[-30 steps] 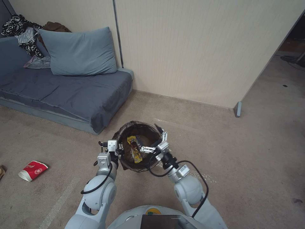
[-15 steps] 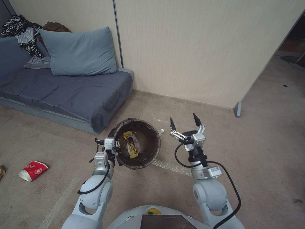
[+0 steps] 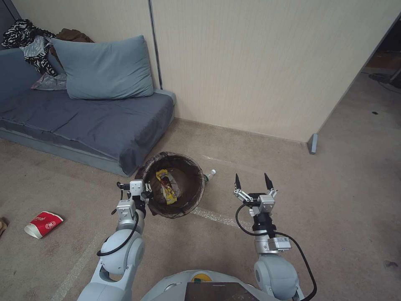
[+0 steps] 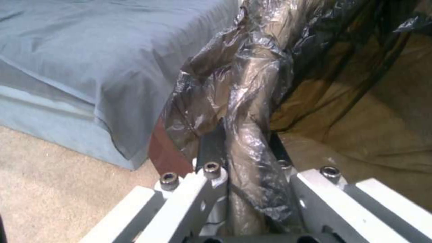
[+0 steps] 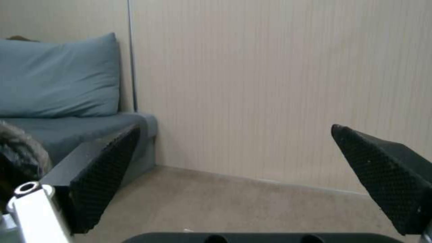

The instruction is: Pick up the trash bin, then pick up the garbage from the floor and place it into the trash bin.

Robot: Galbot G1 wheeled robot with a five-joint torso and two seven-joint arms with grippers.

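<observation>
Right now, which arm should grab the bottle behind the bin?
Right, probably. The right gripper is open and empty, beside the trash bin, with the bottle on the floor just to its left. The left gripper is shut on the bin's rim.

Looks like a lived-in room in a home, maybe a staged one. There's a low grey-blue sofa bed point(image 3: 83, 121) on the far left with a big matching pillow point(image 3: 104, 69) propped against the wall, plus a zebra-striped cloth point(image 3: 25, 39) piled in the corner. Beige carpet point(image 3: 334, 188) all over, pale striped partition walls point(image 3: 267, 62), and an opening on the far right into another room.
</observation>
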